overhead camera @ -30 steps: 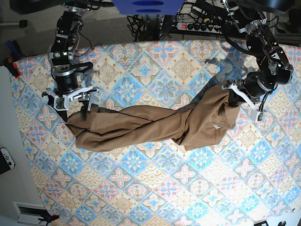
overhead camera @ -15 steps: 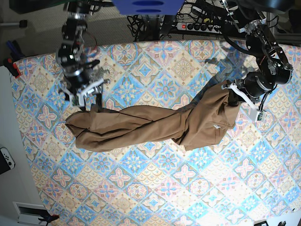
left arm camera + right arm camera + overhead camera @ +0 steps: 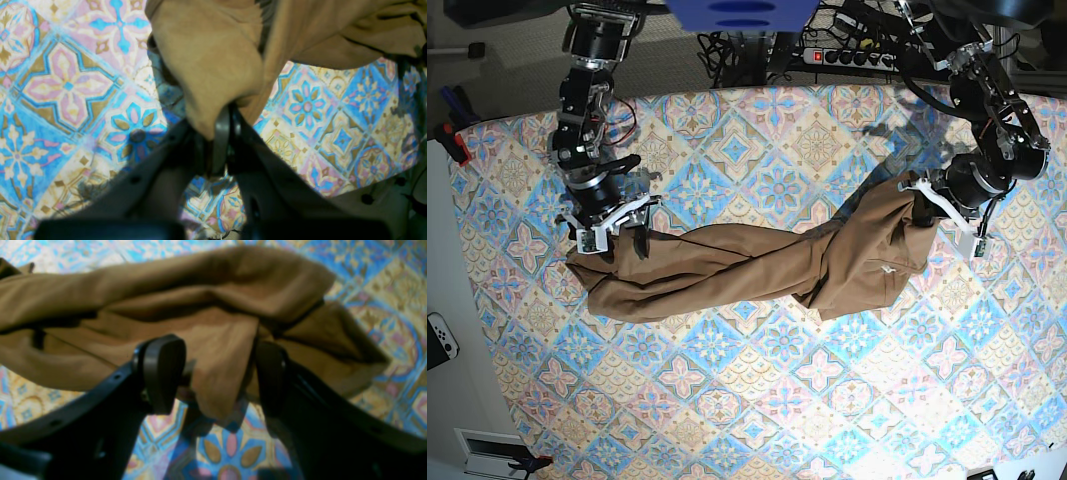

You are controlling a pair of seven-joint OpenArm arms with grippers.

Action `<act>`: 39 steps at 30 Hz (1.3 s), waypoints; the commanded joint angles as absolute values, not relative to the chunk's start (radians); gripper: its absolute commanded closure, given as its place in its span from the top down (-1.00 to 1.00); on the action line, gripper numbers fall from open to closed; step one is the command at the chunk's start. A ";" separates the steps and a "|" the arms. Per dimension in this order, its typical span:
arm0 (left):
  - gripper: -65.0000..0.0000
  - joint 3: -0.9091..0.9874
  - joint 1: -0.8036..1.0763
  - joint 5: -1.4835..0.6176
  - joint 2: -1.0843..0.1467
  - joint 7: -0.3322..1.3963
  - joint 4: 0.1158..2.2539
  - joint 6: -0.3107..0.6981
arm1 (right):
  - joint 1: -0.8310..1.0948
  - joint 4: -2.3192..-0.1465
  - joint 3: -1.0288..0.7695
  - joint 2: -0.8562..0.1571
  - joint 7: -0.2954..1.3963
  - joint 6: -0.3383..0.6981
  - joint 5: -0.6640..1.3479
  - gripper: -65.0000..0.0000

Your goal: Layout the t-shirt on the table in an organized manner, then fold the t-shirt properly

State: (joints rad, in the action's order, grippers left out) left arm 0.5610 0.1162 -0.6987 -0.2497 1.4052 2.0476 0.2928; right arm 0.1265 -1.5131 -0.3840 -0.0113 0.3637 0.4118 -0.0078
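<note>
The counter [image 3: 757, 400] fills nearly the whole base view, covered in a cloth of diamond tiles with floral motifs in blue, pink and cream. Dark flooring and a tangle of cables with a power strip [image 3: 852, 57] lie beyond its far edge; a white game controller [image 3: 439, 338] sits off one side.

The t-shirt [image 3: 747, 265], plain tan, lies twisted in a long band on the counter, stretched between the two sets of jaws.

The left gripper [image 3: 223, 143] has its jaws pressed together on a bunched fold of one end, lifting it off the counter. The right gripper [image 3: 217, 373] stands with jaws well apart, straddling a hanging fold of the other end; the pads [image 3: 163, 373] show no firm pinch.
</note>
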 commanded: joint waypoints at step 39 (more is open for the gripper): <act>-1.00 0.562 0.163 -0.740 -0.265 1.396 2.075 0.295 | 0.274 -1.882 -0.449 -0.012 0.337 0.414 0.001 -1.00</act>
State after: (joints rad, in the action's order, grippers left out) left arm 0.5598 0.1654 -0.7261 -0.2501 1.4025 2.0571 0.2928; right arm 0.2749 -1.8633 -0.4488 -0.0055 0.3695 0.4126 -0.0174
